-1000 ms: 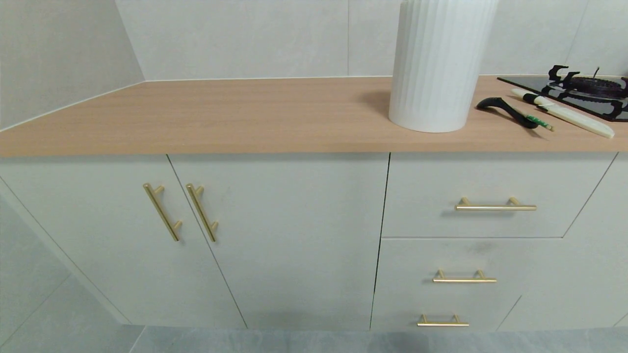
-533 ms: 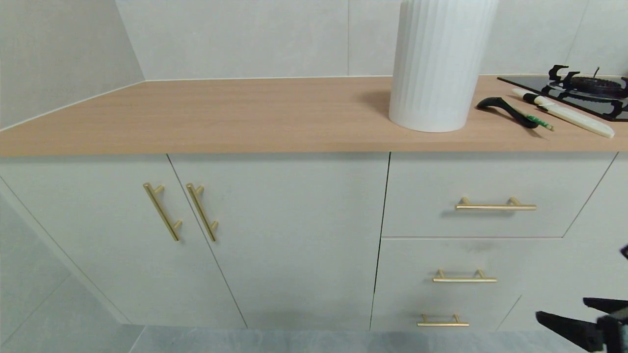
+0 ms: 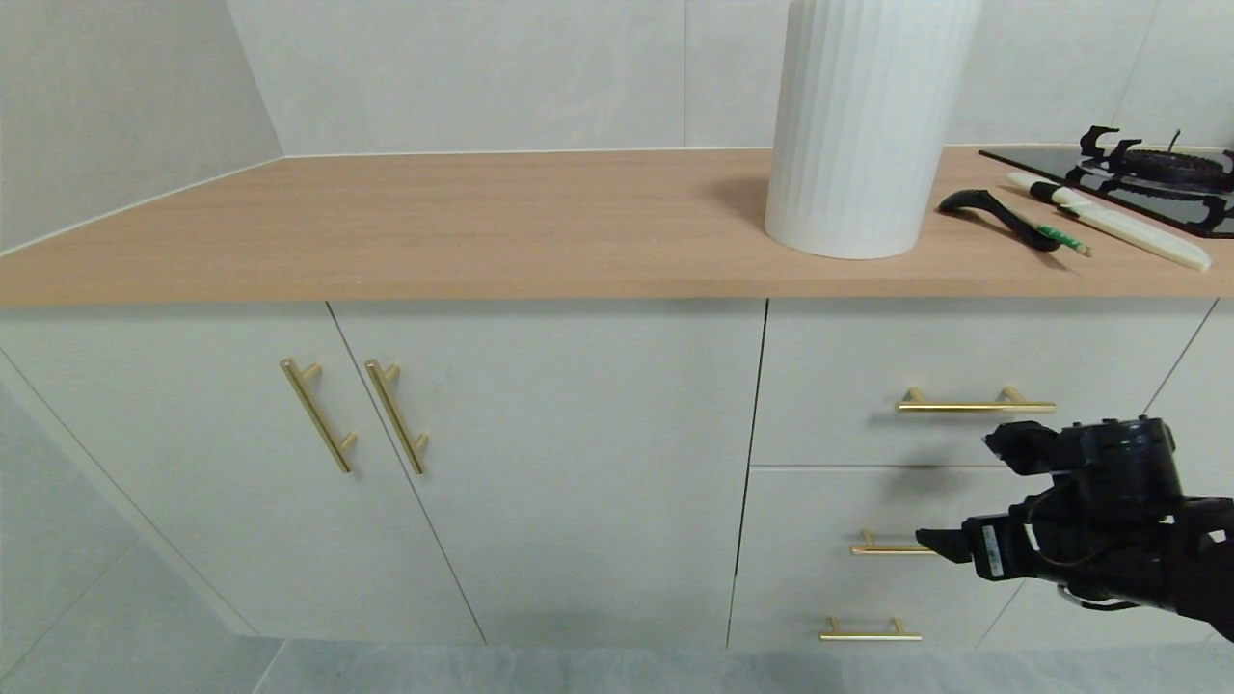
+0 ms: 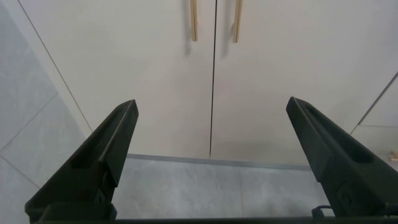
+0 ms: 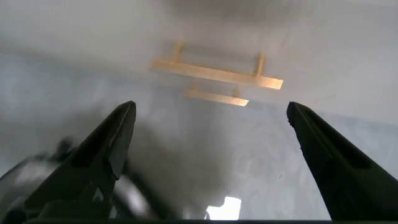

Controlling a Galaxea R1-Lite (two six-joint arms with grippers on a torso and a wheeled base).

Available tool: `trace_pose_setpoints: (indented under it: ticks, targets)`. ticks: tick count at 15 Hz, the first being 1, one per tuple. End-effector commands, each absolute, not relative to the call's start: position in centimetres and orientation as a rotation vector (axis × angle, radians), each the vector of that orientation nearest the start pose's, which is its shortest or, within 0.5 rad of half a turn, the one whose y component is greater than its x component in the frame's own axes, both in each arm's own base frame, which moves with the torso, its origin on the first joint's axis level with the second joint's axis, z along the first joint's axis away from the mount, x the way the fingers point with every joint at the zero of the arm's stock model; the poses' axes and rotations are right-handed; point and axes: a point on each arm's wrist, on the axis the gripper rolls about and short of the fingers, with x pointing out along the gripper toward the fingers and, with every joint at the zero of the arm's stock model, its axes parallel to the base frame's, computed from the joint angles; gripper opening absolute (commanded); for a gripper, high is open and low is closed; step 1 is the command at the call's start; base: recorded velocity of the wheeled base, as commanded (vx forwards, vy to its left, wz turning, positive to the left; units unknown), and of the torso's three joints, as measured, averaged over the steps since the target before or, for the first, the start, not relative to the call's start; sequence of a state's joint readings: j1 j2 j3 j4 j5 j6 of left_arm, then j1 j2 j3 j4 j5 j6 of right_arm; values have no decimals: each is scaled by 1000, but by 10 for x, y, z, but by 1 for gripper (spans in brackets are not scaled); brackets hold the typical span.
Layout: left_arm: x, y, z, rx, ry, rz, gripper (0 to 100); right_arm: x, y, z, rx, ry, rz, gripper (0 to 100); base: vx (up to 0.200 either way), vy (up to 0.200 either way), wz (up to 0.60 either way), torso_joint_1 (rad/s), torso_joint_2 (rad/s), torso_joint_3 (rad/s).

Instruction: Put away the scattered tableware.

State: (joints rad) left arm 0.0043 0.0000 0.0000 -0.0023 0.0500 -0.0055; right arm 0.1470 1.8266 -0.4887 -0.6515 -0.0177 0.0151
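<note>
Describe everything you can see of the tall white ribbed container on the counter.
The white ribbed container is a tall round vessel, matte white, plastic or ceramic by the look, with fine vertical ribs down its wall. It narrows slightly toward its base and stands upright on the wooden countertop, right of the middle, near the front edge. Its top runs past the picture's edge, so rim and contents cannot be told. Only the countertop touches it; the black spoon lies apart on its right.
</note>
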Motion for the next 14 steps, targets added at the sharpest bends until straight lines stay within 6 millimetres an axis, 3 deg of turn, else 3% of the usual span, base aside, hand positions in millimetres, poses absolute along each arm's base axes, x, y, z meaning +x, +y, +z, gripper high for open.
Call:
trace_pose_setpoints:
  ticks: [1,14]
  targets:
    - [-23,1,76,-6,-3,55,100,282,39,26,-73,761,49,100,0,0,0,0,0,0]
    - [-23,1,76,-6,-3,55,100,307,36,-7,-34,630,-70,100,0,0,0,0,0,0]
